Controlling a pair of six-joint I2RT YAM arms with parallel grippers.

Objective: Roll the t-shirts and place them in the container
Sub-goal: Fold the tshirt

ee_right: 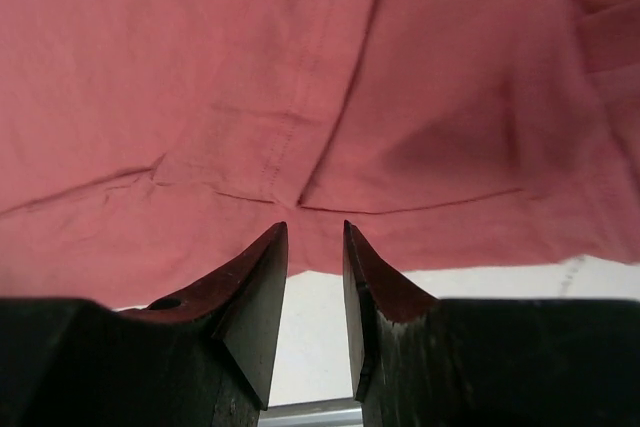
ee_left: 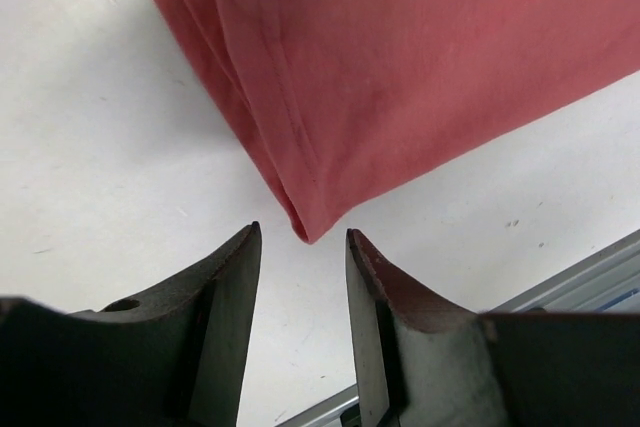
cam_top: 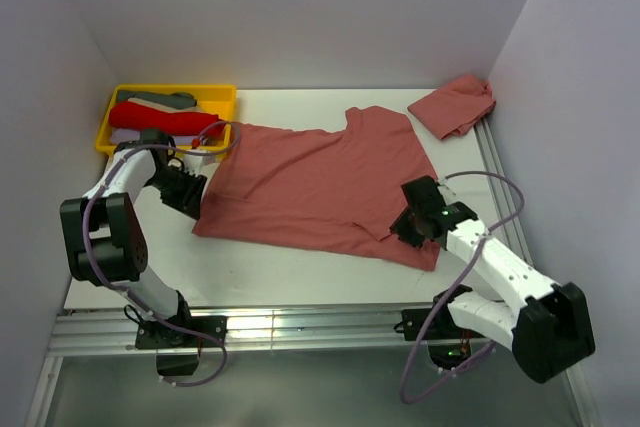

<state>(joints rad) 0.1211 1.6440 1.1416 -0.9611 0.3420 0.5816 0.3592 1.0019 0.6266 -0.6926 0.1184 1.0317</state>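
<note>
A salmon-red t-shirt (cam_top: 315, 182) lies spread flat on the white table, folded lengthwise. My left gripper (cam_top: 192, 194) is open at the shirt's left edge; in the left wrist view its jaws (ee_left: 300, 247) stand apart just short of the shirt's folded corner (ee_left: 305, 227), holding nothing. My right gripper (cam_top: 408, 222) is open over the shirt's near right edge; in the right wrist view its fingertips (ee_right: 315, 237) hover above the hem (ee_right: 300, 127), empty. A second salmon shirt (cam_top: 455, 104) lies crumpled at the far right.
A yellow tray (cam_top: 120, 107) at the far left holds bright red and grey shirts (cam_top: 160, 117). White walls close in on the left, back and right. A metal rail (cam_top: 300, 327) runs along the table's near edge.
</note>
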